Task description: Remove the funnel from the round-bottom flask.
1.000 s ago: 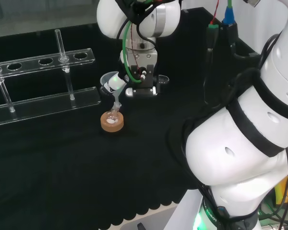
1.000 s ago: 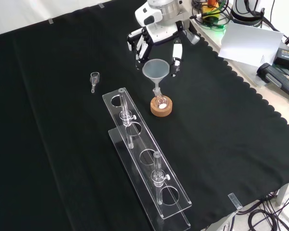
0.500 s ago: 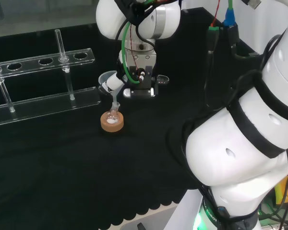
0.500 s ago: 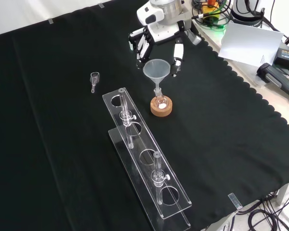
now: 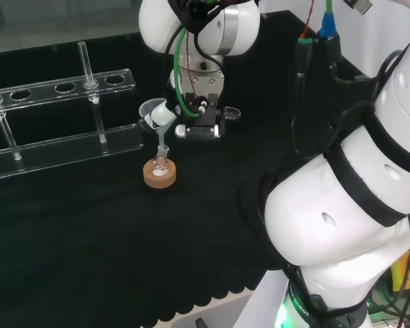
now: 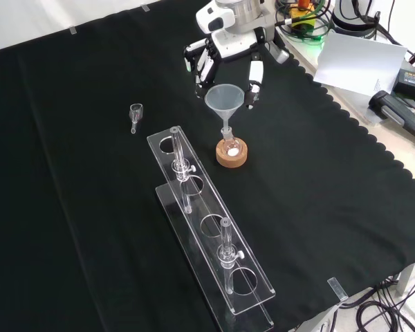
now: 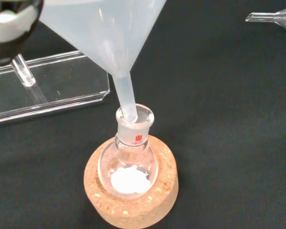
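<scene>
A white plastic funnel (image 6: 225,97) leans over the small round-bottom flask (image 6: 229,146), which sits on a cork ring (image 6: 232,159) and holds white powder. The hand (image 6: 229,43) reaches down from behind with its fingers (image 6: 253,75) curled on both sides of the funnel's cone. In the wrist view the funnel (image 7: 105,28) is tilted, and only the tip of its stem is inside the neck of the flask (image 7: 131,162). In the head view the funnel (image 5: 151,110) is pinched by the hand (image 5: 198,102) above the flask (image 5: 159,166).
A clear plastic test-tube rack (image 6: 214,228) with two upright tubes lies just in front of the flask in the front view. In the head view the rack (image 5: 61,137) is to the left. A small glass funnel (image 6: 135,111) lies on the cloth.
The hand has hardly moved with the funnel, keeping the tip of the stem in the flask's neck. Flask and cork ring have stayed put.
</scene>
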Controlling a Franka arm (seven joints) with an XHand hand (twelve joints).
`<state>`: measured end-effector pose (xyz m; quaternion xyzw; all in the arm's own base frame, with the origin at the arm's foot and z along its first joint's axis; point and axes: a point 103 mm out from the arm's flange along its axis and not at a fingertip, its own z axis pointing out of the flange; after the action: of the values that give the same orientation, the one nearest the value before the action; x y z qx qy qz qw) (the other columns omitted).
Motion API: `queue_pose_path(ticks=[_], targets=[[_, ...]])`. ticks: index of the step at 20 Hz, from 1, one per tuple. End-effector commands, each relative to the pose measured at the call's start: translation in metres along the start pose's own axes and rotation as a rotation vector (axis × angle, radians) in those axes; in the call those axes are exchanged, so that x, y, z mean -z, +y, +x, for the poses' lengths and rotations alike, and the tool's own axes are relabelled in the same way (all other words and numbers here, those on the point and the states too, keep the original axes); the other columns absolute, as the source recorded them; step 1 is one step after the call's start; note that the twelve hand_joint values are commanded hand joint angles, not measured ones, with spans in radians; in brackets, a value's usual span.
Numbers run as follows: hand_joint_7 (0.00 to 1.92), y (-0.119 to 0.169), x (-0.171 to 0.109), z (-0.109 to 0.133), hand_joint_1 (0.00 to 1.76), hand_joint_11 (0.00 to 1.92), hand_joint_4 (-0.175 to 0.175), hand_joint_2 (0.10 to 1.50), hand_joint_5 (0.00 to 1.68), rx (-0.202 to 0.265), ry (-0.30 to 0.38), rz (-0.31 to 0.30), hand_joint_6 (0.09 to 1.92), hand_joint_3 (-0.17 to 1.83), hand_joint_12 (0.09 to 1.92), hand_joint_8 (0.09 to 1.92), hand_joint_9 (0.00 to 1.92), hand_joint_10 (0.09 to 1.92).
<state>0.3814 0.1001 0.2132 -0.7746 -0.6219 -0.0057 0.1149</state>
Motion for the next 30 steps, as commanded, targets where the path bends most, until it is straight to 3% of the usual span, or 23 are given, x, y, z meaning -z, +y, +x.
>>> queue_pose_path(ticks=[1,7,18,25,30], targets=[[1.2,0.0,0.0,-0.009,0.85,0.0,0.089,0.51,0.84,-0.006,0.055,0.011,0.12,0.52,1.38,0.09,0.84,0.29],[1.2,0.0,0.003,-0.028,0.86,0.0,0.088,0.51,0.84,-0.028,0.049,0.006,0.13,0.52,1.38,0.09,0.84,0.29],[1.19,-0.005,0.004,-0.019,0.86,0.0,0.087,0.51,0.84,-0.029,0.053,0.005,0.13,0.53,1.38,0.09,0.84,0.29],[1.19,-0.008,0.018,-0.017,0.86,0.0,0.087,0.51,0.83,-0.013,0.068,-0.03,0.13,0.53,1.39,0.09,0.84,0.28],[1.19,-0.01,0.04,-0.037,0.86,0.0,0.087,0.51,0.83,-0.01,0.076,-0.064,0.13,0.53,1.39,0.09,0.85,0.28]])
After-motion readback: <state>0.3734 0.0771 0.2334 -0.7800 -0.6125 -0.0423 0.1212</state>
